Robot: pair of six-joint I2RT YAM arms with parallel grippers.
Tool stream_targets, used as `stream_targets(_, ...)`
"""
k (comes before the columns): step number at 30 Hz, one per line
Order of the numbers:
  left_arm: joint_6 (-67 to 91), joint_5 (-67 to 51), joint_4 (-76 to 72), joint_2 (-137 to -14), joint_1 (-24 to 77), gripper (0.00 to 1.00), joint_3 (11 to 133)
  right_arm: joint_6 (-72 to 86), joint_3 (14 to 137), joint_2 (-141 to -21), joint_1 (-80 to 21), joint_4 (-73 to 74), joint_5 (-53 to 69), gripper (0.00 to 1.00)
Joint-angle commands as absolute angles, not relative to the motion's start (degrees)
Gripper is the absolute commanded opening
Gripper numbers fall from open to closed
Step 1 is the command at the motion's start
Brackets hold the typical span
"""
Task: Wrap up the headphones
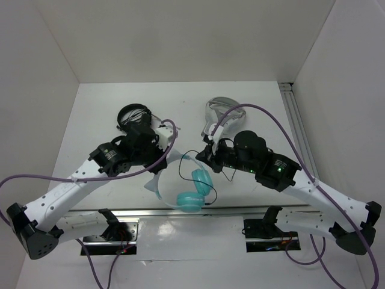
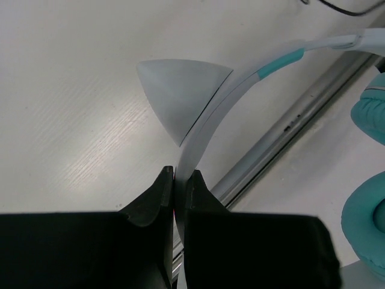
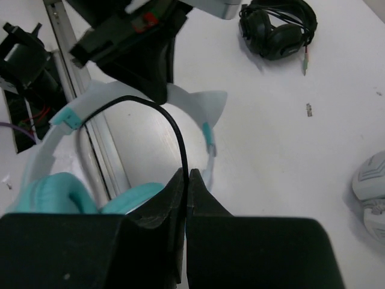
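The headphones (image 1: 194, 189) with teal ear cups hang above the table's front edge, between the two arms. Their pale headband (image 2: 207, 123) with a cat-ear point (image 2: 177, 90) runs into my left gripper (image 2: 179, 174), which is shut on the band. In the overhead view the left gripper (image 1: 159, 164) is at the headband's left side. My right gripper (image 3: 187, 174) is shut on the thin black cable (image 3: 174, 123), which arcs up and over the headband (image 3: 102, 96). The right gripper (image 1: 203, 158) hangs just above the upper ear cup (image 1: 202, 178).
All-black headphones (image 1: 133, 114) lie behind the left arm. Grey-and-white headphones (image 1: 219, 111) lie behind the right arm. A metal rail (image 1: 240, 210) runs along the near edge, another rail (image 1: 296, 123) along the right side. White walls enclose the table.
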State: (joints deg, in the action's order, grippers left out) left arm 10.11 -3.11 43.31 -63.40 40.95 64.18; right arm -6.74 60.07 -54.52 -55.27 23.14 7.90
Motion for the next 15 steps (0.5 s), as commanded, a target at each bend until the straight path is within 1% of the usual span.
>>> stream_targets(1,8.3,-11.9,38.4,-59.9,43.1,0.0,63.7,-8.8,61.3,-54.7,-55.6,18.8,4.2,0.0)
stream_targets(4,7.7,-12.4,38.4,-59.2,45.3,0.0,63.7,-9.3,61.9,-55.2,-55.6,18.8,1.3,0.0)
stream_targets(8,7.7,-12.4,37.9,-56.8,45.4,0.0,63.7,-9.8,61.9,-55.8,-55.6,18.8,-2.0,0.0)
stream_targets(15,7.7,-11.7,37.4,-52.5,45.4,0.0,64.3,-9.8,60.7,-58.3,-55.6,19.6,-3.6,0.0)
